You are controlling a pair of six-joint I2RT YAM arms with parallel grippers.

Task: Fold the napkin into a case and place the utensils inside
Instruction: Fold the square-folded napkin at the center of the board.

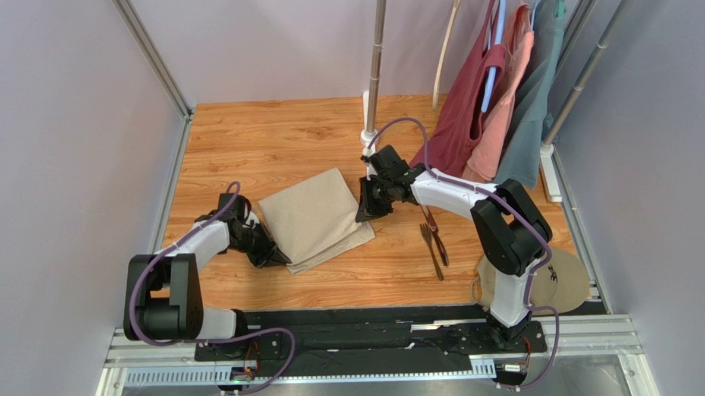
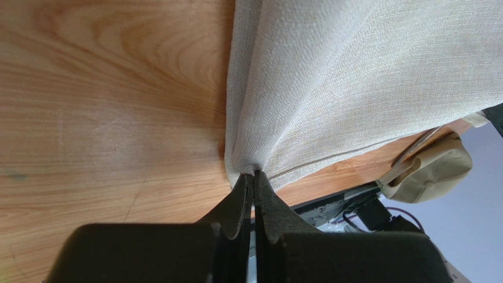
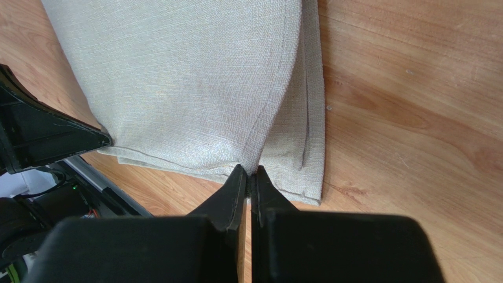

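The beige-tan napkin lies folded over on the wooden table, its top layer lifted at two corners. My left gripper is shut on the napkin's near-left corner, pinching the cloth at its fingertips. At the cloth's right edge, my right gripper is shut on a corner of the top layer; lower layers lie flat beneath. The dark brown utensils, a fork among them, lie on the wood to the right of the napkin, apart from it.
A metal pole stands at the back centre. Maroon, salmon and grey-teal garments hang at the back right. A tan cap lies at the near right by the right arm's base.
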